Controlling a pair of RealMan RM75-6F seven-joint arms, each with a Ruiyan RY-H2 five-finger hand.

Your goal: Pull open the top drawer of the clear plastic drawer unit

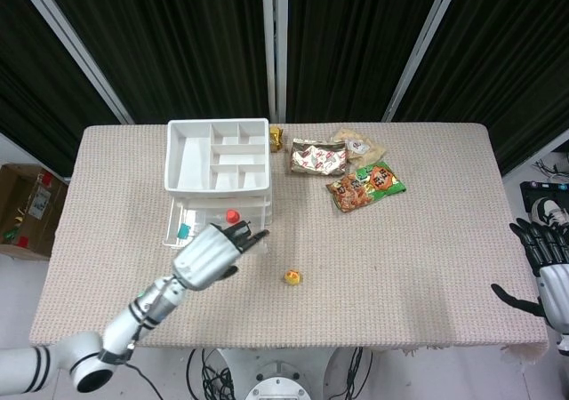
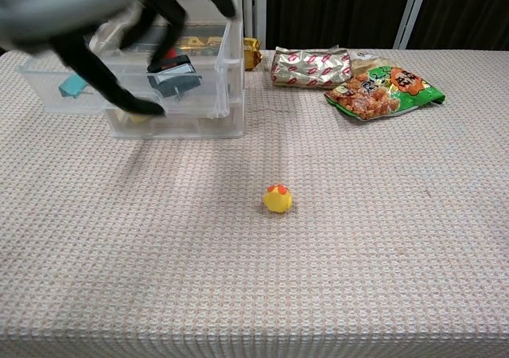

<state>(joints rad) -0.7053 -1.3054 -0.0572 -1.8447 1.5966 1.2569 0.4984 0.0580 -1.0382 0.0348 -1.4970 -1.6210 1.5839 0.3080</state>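
Note:
The clear plastic drawer unit (image 1: 216,156) stands at the back left with a white divided tray on top. Its top drawer (image 1: 175,236) is pulled out toward me and holds a red cap (image 1: 231,215), a teal clip (image 2: 73,85) and a black object (image 2: 173,71). My left hand (image 1: 212,254) hovers over the drawer's front right corner, fingers apart and holding nothing; it is blurred in the chest view (image 2: 119,24). A small yellow duck (image 2: 277,200) lies loose on the cloth. My right hand (image 1: 544,271) stays off the table's right edge, fingers spread.
Snack packs lie behind the middle of the table: a silver one (image 2: 308,65) and an orange and green one (image 2: 383,89). A small gold wrapped item (image 2: 251,52) sits beside the drawer unit. A woven cloth (image 2: 358,254) covers the table.

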